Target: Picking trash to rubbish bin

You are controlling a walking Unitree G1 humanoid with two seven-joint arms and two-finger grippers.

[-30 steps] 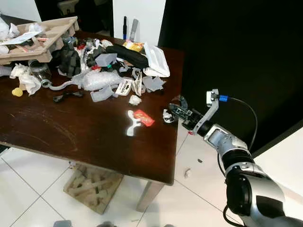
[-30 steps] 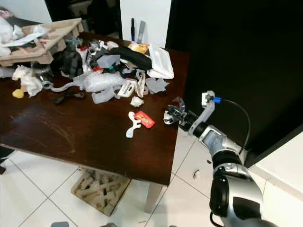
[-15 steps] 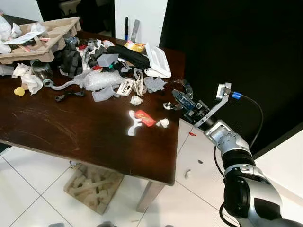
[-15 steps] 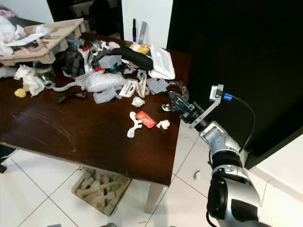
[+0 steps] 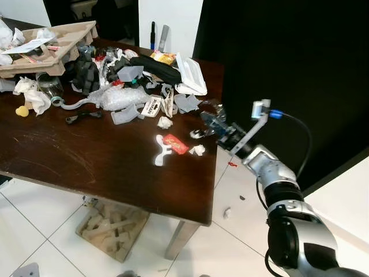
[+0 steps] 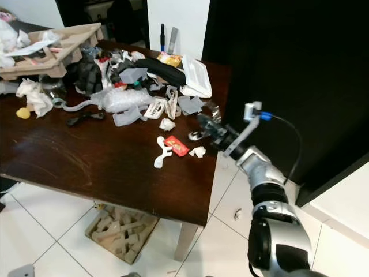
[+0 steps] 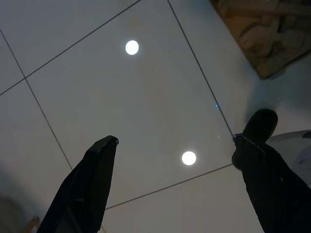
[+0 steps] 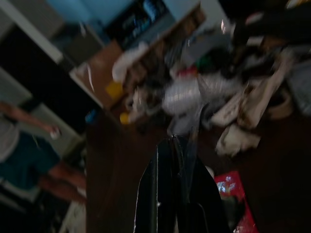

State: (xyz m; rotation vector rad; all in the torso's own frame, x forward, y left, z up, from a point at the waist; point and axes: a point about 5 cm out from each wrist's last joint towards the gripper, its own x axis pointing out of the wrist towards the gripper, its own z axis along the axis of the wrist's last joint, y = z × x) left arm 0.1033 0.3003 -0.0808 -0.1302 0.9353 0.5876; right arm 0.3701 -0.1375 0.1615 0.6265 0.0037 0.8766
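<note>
Right gripper [image 5: 209,122] moved back over table [image 5: 86,167] right edge, clenched, holding clear plastic film; white scrap [image 5: 198,150] dropped, trash pile [image 5: 132,86] remains

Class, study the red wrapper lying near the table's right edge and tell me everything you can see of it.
The red wrapper is a small, flat, glossy packet, apparently foil or plastic, with pale print on its face. It lies flat and slightly skewed on the dark wooden table. Its left end meets a white Y-shaped plastic piece; a crumpled white scrap lies just to its right. The right tool, fingers shut, hovers further to its right, apart from it.
</note>
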